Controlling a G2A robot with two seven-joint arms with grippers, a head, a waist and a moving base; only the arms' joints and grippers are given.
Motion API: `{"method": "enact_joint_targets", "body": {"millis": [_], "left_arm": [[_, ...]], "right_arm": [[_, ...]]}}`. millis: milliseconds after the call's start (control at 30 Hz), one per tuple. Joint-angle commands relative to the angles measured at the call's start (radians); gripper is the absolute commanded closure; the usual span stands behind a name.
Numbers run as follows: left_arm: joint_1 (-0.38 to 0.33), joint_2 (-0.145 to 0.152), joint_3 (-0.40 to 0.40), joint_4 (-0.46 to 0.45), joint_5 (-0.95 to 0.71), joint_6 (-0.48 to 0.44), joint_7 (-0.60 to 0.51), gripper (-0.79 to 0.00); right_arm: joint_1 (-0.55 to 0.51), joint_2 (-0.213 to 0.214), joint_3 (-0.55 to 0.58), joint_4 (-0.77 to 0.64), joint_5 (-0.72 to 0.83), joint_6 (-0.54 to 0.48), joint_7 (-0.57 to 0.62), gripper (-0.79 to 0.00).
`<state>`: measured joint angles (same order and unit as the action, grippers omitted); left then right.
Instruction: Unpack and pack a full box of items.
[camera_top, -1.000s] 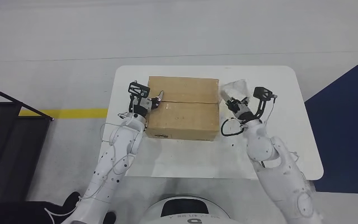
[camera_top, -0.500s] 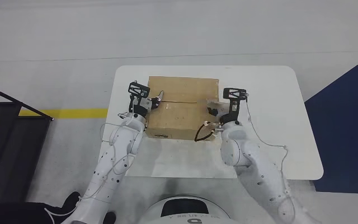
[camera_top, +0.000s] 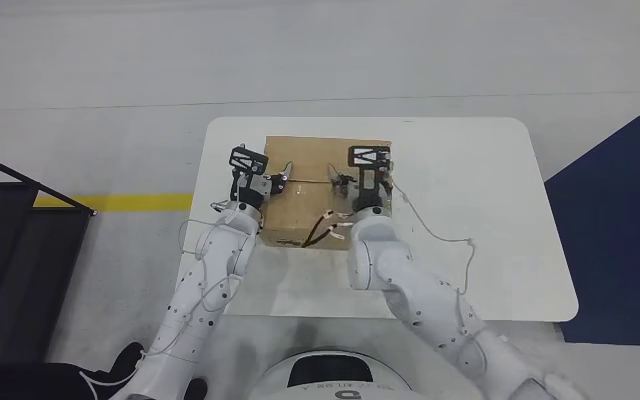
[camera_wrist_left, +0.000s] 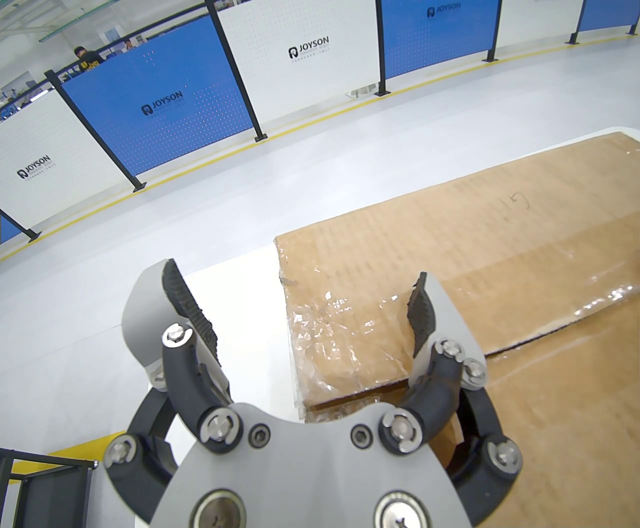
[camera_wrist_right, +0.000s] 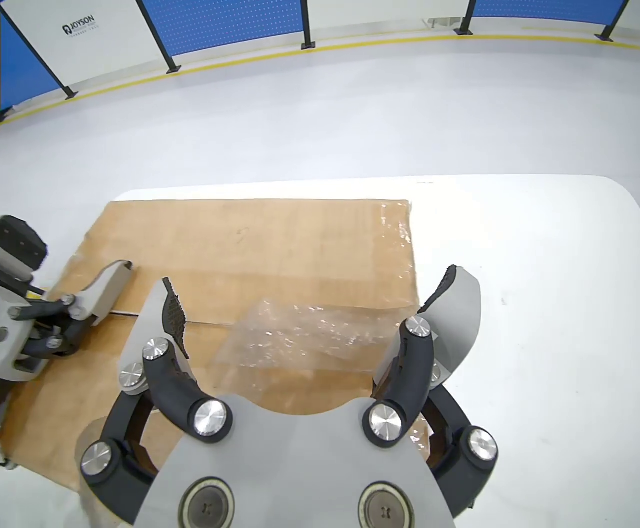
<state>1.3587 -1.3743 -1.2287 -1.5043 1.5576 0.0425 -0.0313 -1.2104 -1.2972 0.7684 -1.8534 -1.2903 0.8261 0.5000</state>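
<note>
Closed brown cardboard box (camera_top: 310, 160), tape slit along the middle seam, flat on the white rounded table (camera_top: 470, 200). At the box's left end, left gripper (camera_wrist_left: 295, 280) spread wide, straddling the edge, clamping nothing. Above the box's right half, right gripper (camera_wrist_right: 309, 280) likewise spread and empty, over crumpled clear plastic film (camera_wrist_right: 300, 340) on the seam. Likely trouble: pinching slippery film instead of flap, or shoving the box sideways through uneven pushes.

Handwritten 15 (faint) on box (camera_wrist_left: 500, 240), logos on panels (camera_wrist_left: 160, 135)
</note>
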Motion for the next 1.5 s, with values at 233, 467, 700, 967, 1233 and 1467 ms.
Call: {"method": "enact_joint_targets", "body": {"millis": [233,467,700,967,1233,1467], "left_arm": [[0.000,0.000,0.000,0.000,0.000,0.000,0.000,-0.785],[0.000,0.000,0.000,0.000,0.000,0.000,0.000,-0.785],[0.000,0.000,0.000,0.000,0.000,0.000,0.000,-0.785],[0.000,0.000,0.000,0.000,0.000,0.000,0.000,-0.785],[0.000,0.000,0.000,0.000,0.000,0.000,0.000,-0.785],[0.000,0.000,0.000,0.000,0.000,0.000,0.000,-0.785]], "right_arm": [[0.071,-0.070,-0.054,-0.012,0.085,0.084,-0.063,-0.785],[-0.026,-0.084,0.079,-0.240,0.308,0.020,-0.177,-0.785],[-0.181,-0.069,0.233,-0.399,0.372,-0.077,-0.261,-0.785],[-0.246,-0.058,0.263,-0.440,0.265,-0.129,-0.210,-0.785],[-0.226,-0.022,0.217,-0.290,-0.229,-0.286,0.354,-0.785],[-0.226,-0.024,0.202,-0.293,-0.421,-0.338,0.520,-0.785]]}}
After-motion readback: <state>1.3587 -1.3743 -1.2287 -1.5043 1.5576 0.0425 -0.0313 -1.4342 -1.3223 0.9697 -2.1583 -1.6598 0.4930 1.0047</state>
